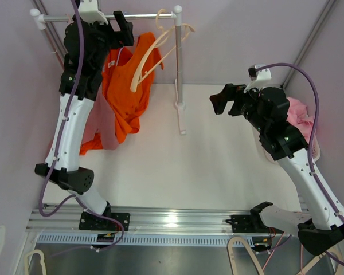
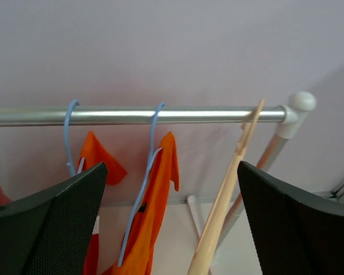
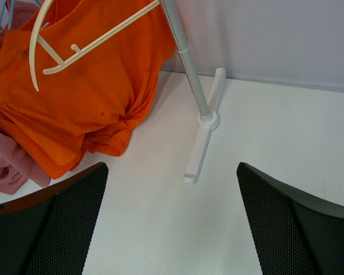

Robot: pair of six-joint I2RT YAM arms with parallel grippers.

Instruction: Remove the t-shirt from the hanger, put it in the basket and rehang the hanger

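- The orange t-shirt (image 1: 123, 94) hangs in the upper left of the top view. It is on a blue hanger (image 2: 152, 149) hooked over the rail (image 2: 206, 114). Its bottom is bunched up low, near the table (image 1: 178, 172).
- The left fingers (image 2: 51, 223) are up by the rail. They are spread wide and hold nothing. If they close in the wrong spot, they could grab the hook or the bare cream hanger (image 2: 226, 195) and miss the shirt.
- A hard pull could tip the rack (image 1: 178, 69), or drag the hanger off the rail with the shirt on it.
- The right fingers (image 3: 298, 223) are wide open and empty too, over the table at middle right. They are too far off to catch a slipping shirt.
- The shirt could drop onto the pink cloth (image 1: 100, 129) and tangle.
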